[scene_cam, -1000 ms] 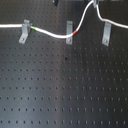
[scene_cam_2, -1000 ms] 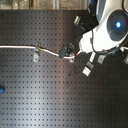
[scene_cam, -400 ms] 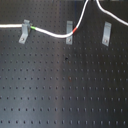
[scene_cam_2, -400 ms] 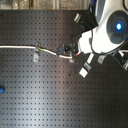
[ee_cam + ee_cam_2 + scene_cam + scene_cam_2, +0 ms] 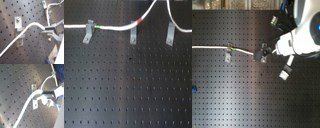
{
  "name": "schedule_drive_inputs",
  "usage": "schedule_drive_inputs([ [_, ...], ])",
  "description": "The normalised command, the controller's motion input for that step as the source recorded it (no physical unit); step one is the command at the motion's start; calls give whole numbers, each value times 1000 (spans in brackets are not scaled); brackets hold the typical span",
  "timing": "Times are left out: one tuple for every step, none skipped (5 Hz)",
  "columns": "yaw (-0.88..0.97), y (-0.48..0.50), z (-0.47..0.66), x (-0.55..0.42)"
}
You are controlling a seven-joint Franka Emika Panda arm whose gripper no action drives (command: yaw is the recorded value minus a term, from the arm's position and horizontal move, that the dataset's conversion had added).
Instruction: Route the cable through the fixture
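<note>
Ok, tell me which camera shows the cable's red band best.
The first exterior view: the red band on the cable sits unobstructed above the middle clip. The first wrist view shows it small; elsewhere it isn't discernible.

Three brackets stand in a row along the far part of the table point(image 5: 124, 95) in the first exterior view. The cable point(image 5: 114, 27) runs from the first exterior view's left across the left bracket point(image 5: 87, 33) and middle bracket point(image 5: 133, 35), then climbs away; the right bracket point(image 5: 170, 34) stands apart.
</note>
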Motion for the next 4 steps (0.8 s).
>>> schedule_drive_inputs([
  [-60, -240, 0, 169],
  [0, -14, 2, 4],
  [-57, -146, 211, -300],
  [-17, -61, 209, -209],
])
